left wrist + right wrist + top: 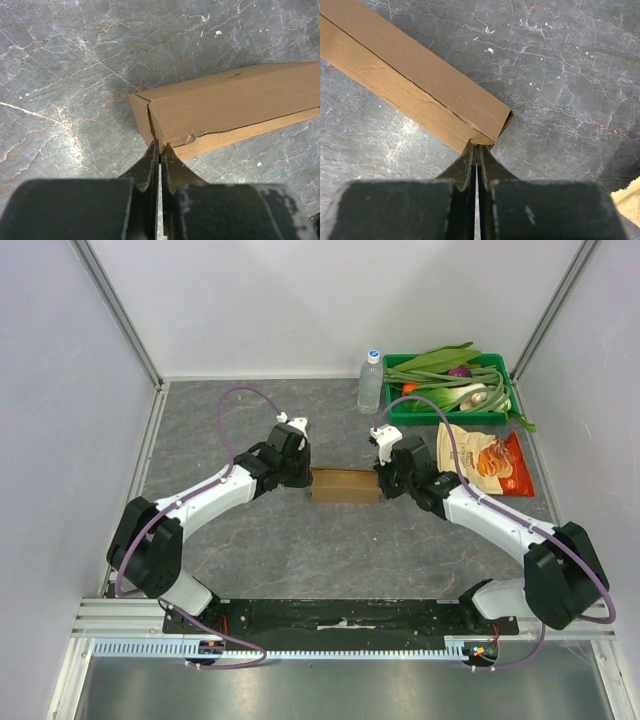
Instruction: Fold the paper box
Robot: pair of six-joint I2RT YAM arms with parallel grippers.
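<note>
The left pincer (159, 146) and right pincer (476, 147), both pressed together, are touching opposite ends of the paper box (345, 485) at mid-frame.

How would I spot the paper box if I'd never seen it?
Look at the middle of the grey table, between the left gripper and right gripper. The paper box is the long, flat, plain brown carton there, unlike the shiny orange snack bag to its right.

Paper box (345, 485) between left pincer (160, 148) and right pincer (476, 148); bottle (370, 382) behind.
</note>
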